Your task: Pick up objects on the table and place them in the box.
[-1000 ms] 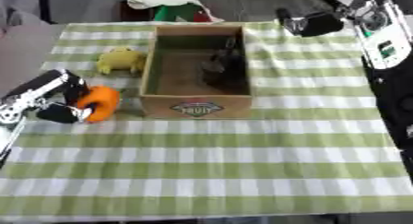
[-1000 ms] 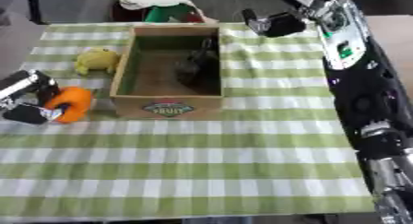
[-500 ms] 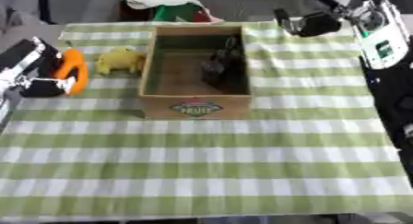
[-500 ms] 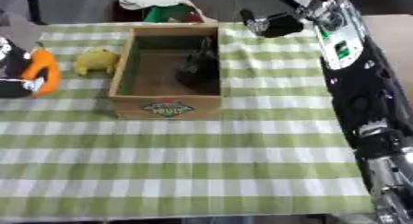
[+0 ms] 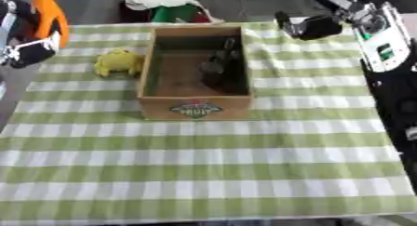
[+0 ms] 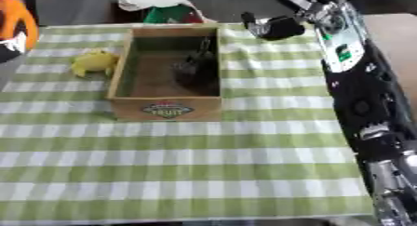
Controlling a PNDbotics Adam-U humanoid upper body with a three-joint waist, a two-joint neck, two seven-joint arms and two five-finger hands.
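My left hand (image 5: 24,43) is raised at the upper left edge, shut on an orange object (image 5: 50,16) held above the table's far left corner. A yellow toy (image 5: 119,62) lies on the checked cloth just left of the cardboard box (image 5: 195,109). Inside the box rests a dark object (image 5: 218,70) against the right wall. My right hand (image 5: 309,27) hovers at the far right, past the box's back right corner, its fingers open with nothing visible in them.
The green and white checked cloth (image 5: 211,169) covers the table. A white, red and green thing (image 5: 167,2) sits beyond the far edge. My right arm (image 6: 358,95) runs down the right side.
My left hand has lifted the orange object from the cloth left of the box up and back toward the far left corner. The right hand stays in place.
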